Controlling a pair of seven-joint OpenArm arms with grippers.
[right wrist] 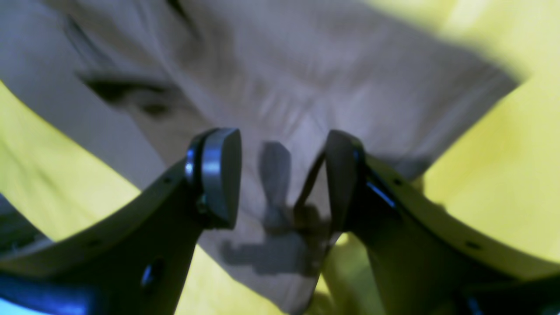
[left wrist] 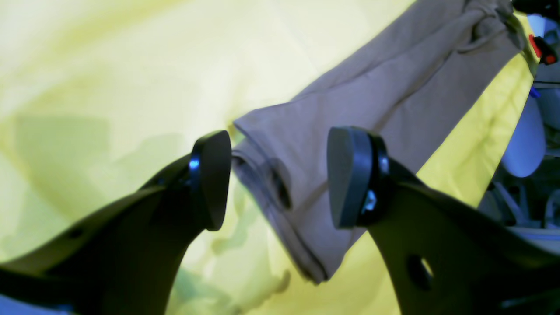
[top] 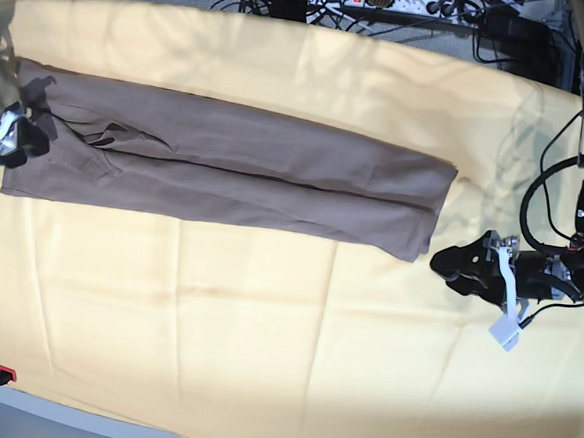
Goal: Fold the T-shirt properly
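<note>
Though near, T-shirt [top: 236,165] outside left hand [left wrist: 280,175].

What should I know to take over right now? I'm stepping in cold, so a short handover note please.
Left gripper: open, just off the T-shirt's near end.
Right gripper: open, empty, over the other end.
T-shirt: long narrow strip lying on the yellow cloth, sides already folded in.
Left: fold the strip end to end.

Right gripper [right wrist: 282,175] jaws apart over T-shirt [right wrist: 280,83], yellow cloth [right wrist: 503,166] beneath
</note>
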